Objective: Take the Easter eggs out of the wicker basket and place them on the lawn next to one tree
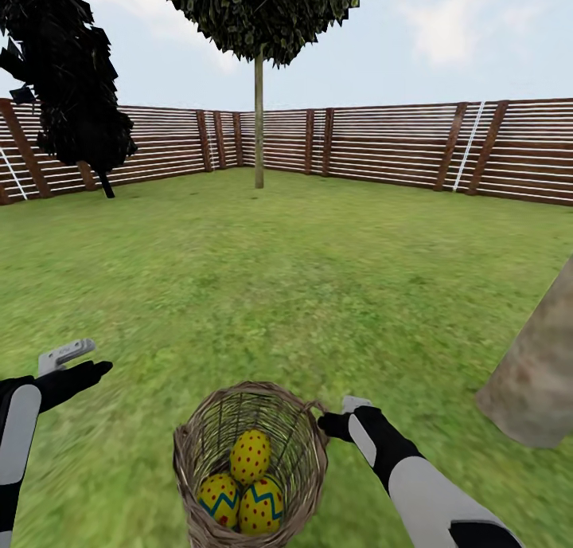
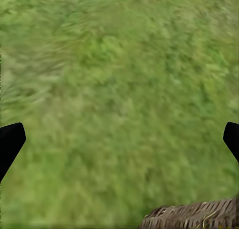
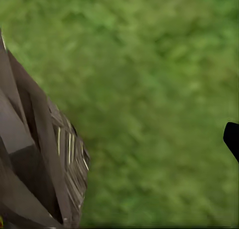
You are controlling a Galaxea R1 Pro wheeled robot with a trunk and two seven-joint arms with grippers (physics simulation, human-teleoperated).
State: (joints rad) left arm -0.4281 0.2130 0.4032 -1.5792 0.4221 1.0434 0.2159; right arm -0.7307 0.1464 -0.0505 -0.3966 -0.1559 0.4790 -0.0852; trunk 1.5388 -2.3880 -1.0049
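The wicker basket [image 1: 296,444] stands on the lawn [image 1: 318,277] just in front of me. Three Easter eggs lie inside it: a red-dotted one [image 1: 250,455] on top, and two with zigzag stripes [image 1: 219,498] [image 1: 263,506] below. My left gripper [image 1: 83,369] hovers over grass to the basket's left, open and empty; its fingertips [image 2: 10,144] stand wide apart, with the basket rim [image 2: 194,216] at the frame's edge. My right gripper [image 1: 333,422] is at the basket's right rim by a loop handle. One fingertip [image 3: 231,139] and the basket wall [image 3: 45,154] show close up.
A thick pale tree trunk [image 1: 533,373] rises at the right, about a metre from the basket. A thin-trunked tree [image 1: 259,118] stands far ahead and a dark bushy tree [image 1: 72,78] at the far left. A brown slatted fence [image 1: 382,146] closes the garden.
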